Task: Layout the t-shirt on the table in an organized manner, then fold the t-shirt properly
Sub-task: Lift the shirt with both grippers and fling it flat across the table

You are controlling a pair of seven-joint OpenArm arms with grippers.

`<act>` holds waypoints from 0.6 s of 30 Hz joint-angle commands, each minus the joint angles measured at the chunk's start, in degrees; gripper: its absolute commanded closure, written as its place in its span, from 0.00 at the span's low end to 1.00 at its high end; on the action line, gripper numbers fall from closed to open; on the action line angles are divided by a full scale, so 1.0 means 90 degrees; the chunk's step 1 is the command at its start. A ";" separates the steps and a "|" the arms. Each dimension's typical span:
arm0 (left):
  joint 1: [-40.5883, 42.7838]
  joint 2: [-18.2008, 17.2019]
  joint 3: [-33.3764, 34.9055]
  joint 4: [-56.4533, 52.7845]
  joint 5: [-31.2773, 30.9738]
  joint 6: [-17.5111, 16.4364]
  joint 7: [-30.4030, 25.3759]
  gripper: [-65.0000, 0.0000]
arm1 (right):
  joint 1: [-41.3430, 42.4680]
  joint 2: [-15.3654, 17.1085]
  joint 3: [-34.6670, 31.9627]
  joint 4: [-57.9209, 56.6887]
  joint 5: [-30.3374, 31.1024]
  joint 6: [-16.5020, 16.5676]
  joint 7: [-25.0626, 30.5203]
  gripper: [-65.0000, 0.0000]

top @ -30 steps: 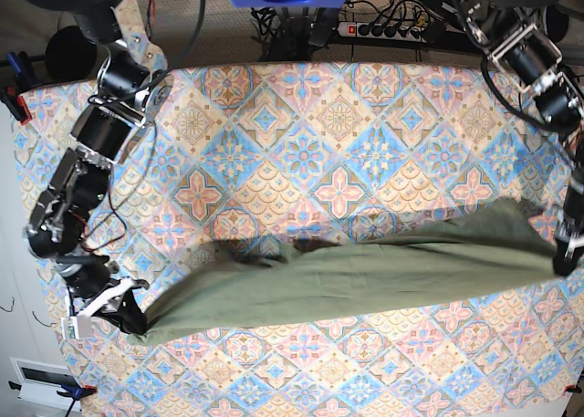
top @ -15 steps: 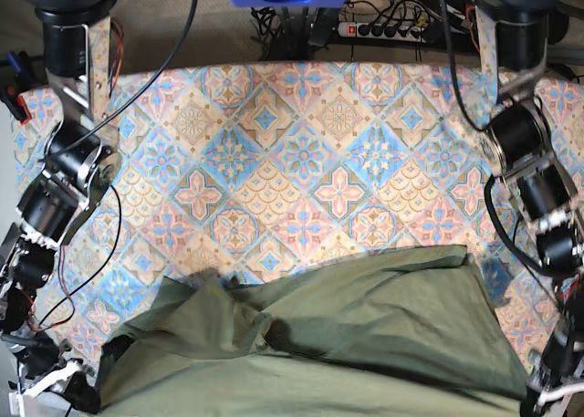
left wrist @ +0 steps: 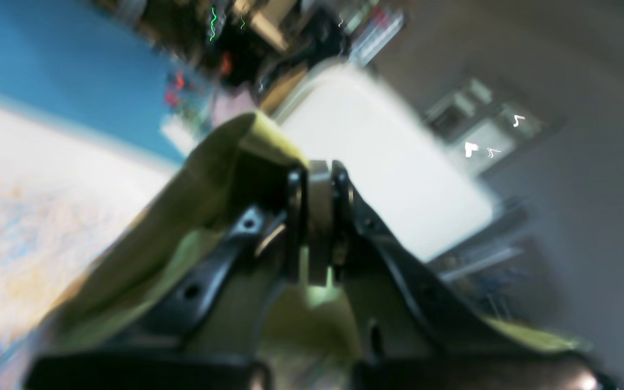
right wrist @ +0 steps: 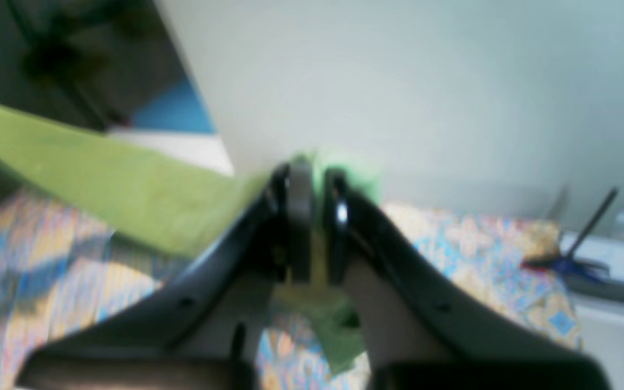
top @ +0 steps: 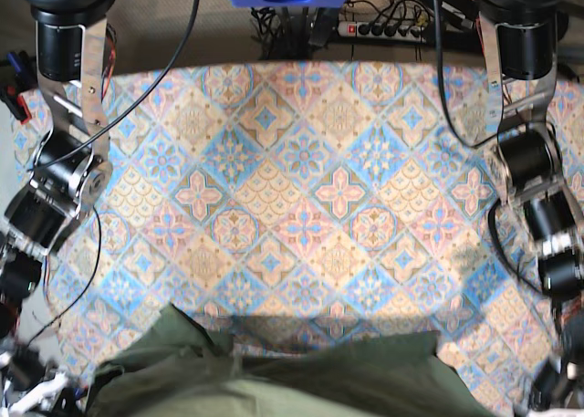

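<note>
The olive-green t-shirt [top: 292, 380] is held up in the air between both grippers over the near edge of the patterned table [top: 338, 189], running off the bottom of the base view. In the left wrist view my left gripper [left wrist: 317, 181] is shut on a fold of the t-shirt [left wrist: 209, 184], which is lifted above the blurred table [left wrist: 14, 227]. In the right wrist view my right gripper [right wrist: 307, 184] is shut on another edge of the t-shirt [right wrist: 101, 184], which stretches away to the left over the table [right wrist: 480, 244]. Both hands sit at the bottom corners of the base view, blurred by motion.
A power strip [top: 383, 29] and cables lie behind the table's far edge. A blue clamp [right wrist: 566, 265] grips a table corner beside a white wall [right wrist: 398, 81]. Both arms run down the table's sides, one on the left [top: 55, 180] and one on the right [top: 534, 189].
Both arms have pulled the t-shirt toward the near edge. It went from a stretched band across the lower table to a lifted cloth held between both hands at the bottom of the base view.
</note>
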 commanded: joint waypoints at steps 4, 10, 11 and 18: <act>0.1457 -0.0486 -0.0298 0.0626 -0.0280 -0.0015 -0.0079 1.00 | -0.1125 0.0148 0.0001 0.0600 -0.0065 -0.0033 -0.0239 0.95; 0.3566 -0.0632 -0.1128 0.0802 -0.0886 -0.0015 -0.0069 1.00 | -0.2570 0.0148 0.0001 0.1098 -0.0065 -0.0033 -0.0522 0.95; 0.3811 -0.0632 -0.1138 0.0802 -0.0925 -0.0015 -0.0069 1.00 | -0.2746 0.0157 0.0001 0.1225 -0.0065 -0.0033 -0.0542 0.95; 0.4797 -0.0925 -0.1284 0.0812 -0.1433 -0.0015 -0.0069 1.00 | -0.3332 0.0304 0.0040 0.2075 -0.0055 -0.0033 -0.0757 0.95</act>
